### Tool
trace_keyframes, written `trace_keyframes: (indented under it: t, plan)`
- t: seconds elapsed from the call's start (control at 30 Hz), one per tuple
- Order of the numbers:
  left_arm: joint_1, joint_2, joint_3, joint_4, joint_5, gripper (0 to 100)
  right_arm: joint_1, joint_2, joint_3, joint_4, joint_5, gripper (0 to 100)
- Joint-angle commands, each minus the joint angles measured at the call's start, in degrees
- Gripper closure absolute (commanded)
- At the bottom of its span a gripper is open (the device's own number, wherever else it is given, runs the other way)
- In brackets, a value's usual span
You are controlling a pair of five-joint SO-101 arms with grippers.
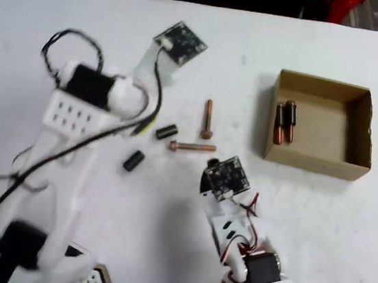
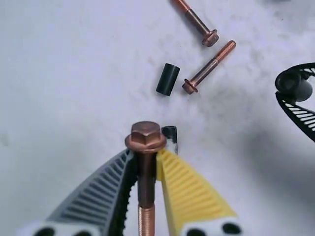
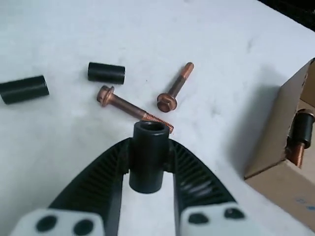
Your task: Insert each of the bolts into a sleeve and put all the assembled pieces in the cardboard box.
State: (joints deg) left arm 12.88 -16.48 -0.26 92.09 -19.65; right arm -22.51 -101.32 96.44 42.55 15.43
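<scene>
My left gripper [image 2: 146,153], with one grey and one yellow finger, is shut on a copper bolt [image 2: 145,169] whose hex head points away from the wrist. My right gripper [image 3: 149,146] is shut on a black sleeve [image 3: 148,160] held with its bore open upward. Two loose bolts [image 1: 207,118] [image 1: 192,146] and two loose sleeves [image 1: 166,131] [image 1: 133,160] lie mid-table between the arms. The cardboard box [image 1: 349,158] stands at the right and holds two assembled pieces [image 1: 284,122].
The left arm's black cable [image 1: 71,144] trails across the table's left side. Bare white table [image 1: 304,218] lies in front of the box. The table's far edge [image 1: 260,12] runs along the top of the high view.
</scene>
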Motion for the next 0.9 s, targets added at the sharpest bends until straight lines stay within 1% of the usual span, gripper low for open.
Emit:
trace_keyframes:
  t: [0.0, 0.27, 0.43, 0.57, 0.7, 0.8, 0.87]
  plan:
    - [-0.48, -10.42, 6.51, -5.10, 0.35, 98, -1.80, -0.66, 0.44, -3.21, -3.96, 98.1]
    - [-0.48, -22.20, 19.60, -10.46, 0.35, 98, -7.34, -0.66, 0.44, -3.47, -4.13, 98.1]
    - [-0.57, -27.30, 26.55, -15.82, 0.09, 98, -11.30, -0.66, 0.44, -3.47, -4.48, 98.1]
    - [-1.80, -32.13, 31.47, -21.19, 0.09, 98, -11.91, -0.66, 0.44, -3.56, -4.57, 98.1]
    - [-1.71, -36.70, 37.01, -26.99, 0.44, 98, -11.82, -0.66, 0.44, -6.81, -4.57, 98.1]
    - [-1.63, -39.34, 39.56, -28.31, 0.62, 98, -11.91, -0.66, 0.44, -10.51, -4.84, 98.1]
    - [-1.54, -40.48, 40.26, -28.22, 1.14, 98, -11.91, -0.66, 0.44, -12.62, -8.09, 98.1]
